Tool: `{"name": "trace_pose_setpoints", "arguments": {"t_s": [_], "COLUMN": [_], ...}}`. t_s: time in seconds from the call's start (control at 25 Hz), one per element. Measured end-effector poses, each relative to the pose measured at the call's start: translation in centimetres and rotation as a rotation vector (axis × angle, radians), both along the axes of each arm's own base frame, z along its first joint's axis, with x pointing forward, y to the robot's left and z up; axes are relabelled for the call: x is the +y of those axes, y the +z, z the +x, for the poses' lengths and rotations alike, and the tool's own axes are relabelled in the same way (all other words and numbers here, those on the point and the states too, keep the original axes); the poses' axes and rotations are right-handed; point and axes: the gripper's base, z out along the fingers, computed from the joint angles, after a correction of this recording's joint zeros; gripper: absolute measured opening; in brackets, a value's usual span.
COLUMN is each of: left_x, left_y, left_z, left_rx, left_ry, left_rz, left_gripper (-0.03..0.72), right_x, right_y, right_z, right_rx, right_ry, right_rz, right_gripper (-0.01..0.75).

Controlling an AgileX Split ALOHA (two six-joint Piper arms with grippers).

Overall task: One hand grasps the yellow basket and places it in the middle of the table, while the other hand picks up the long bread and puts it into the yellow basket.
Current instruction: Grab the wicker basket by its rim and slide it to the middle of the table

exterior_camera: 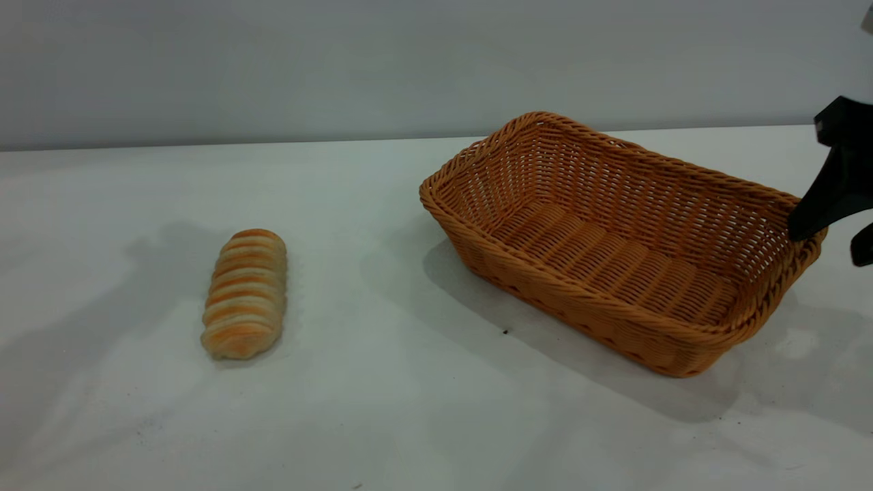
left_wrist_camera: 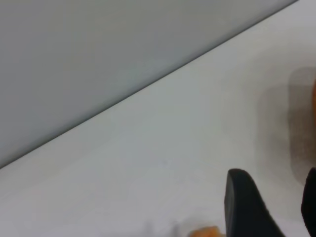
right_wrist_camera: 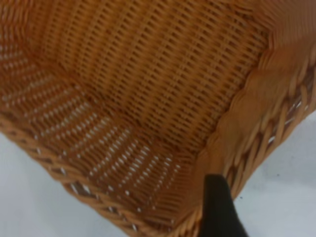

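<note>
The yellow basket [exterior_camera: 617, 242] stands on the white table [exterior_camera: 409, 409] right of centre. The long bread [exterior_camera: 245, 293] lies on the table at the left, far from the basket. My right gripper [exterior_camera: 826, 244] is at the basket's right end. It is open, with one black finger touching the braided rim and the other out past the basket. The right wrist view shows the basket's inside [right_wrist_camera: 148, 84] and one finger [right_wrist_camera: 217, 207] against the rim. My left gripper [left_wrist_camera: 275, 174] is open above bare table, with a sliver of the bread [left_wrist_camera: 205, 232] beside one finger. It is outside the exterior view.
A grey wall [exterior_camera: 409, 61] runs along the table's far edge. Bare tabletop lies between the bread and the basket and in front of both.
</note>
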Motion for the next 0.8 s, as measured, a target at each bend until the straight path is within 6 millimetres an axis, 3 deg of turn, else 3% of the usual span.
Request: {"name": "trace_pose_setpoints", "arguments": {"t_s": [0.52,0.8], "left_x": [0.2,0.2], "left_y": [-2.0,-2.1], "left_z": [1.7,2.6], "left_rx": [0.005,0.002], "left_ry": [0.038,0.037], "left_rz": [0.010,0.007], "left_gripper": [0.353,0.353], "right_x": [-0.1,0.1], "right_y": [-3.7,-3.5], "right_z": [0.9,2.7], "right_rx": [0.096,0.073], "right_ry": [-0.129,-0.132], "right_rz": [0.060,0.100], "right_gripper": [0.473,0.474]}}
